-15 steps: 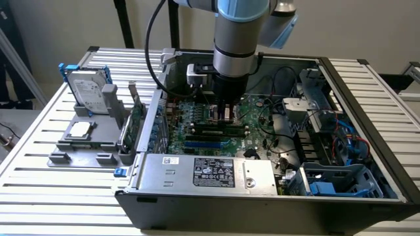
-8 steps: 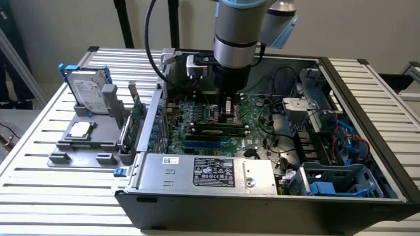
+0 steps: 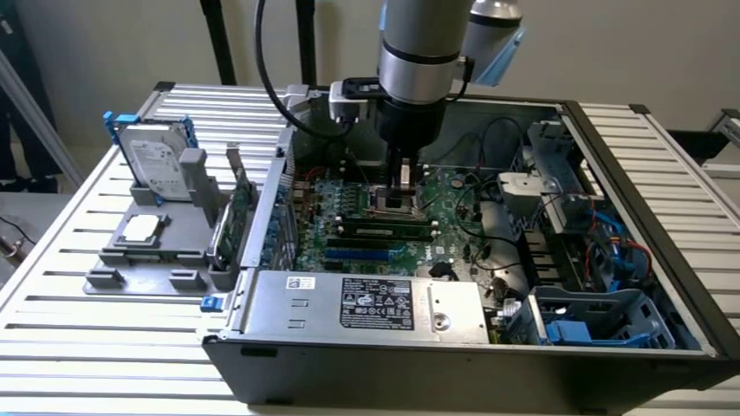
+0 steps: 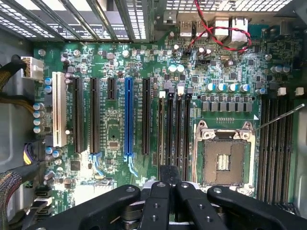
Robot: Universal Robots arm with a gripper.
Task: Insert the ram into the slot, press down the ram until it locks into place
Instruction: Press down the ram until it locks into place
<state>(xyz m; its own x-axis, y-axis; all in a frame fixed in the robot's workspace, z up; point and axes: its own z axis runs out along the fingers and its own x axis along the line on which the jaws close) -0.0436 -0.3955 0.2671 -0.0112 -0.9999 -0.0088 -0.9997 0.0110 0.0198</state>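
Inside the open computer case (image 3: 647,217), the ram (image 3: 379,227) is a thin green stick standing along a black slot (image 3: 373,236) in front of the processor socket. From the wrist view it is a narrow strip seen edge-on (image 4: 161,129), at the edge of a bank of parallel black slots (image 4: 178,127). My gripper (image 3: 405,192) hangs a little above the board over the ram and its slots, to the side of the processor socket. Its black fingers (image 4: 169,175) are shut together, and I see nothing between them.
The open processor socket (image 4: 223,160) lies beside the slots, and a blue socket (image 4: 128,117) lies on their other side. A silver power supply (image 3: 359,303) fills the case front, with drive cages (image 3: 590,321) on the exterior view's right. Outside, a grey stand (image 3: 151,243) holds a hard drive (image 3: 156,165).
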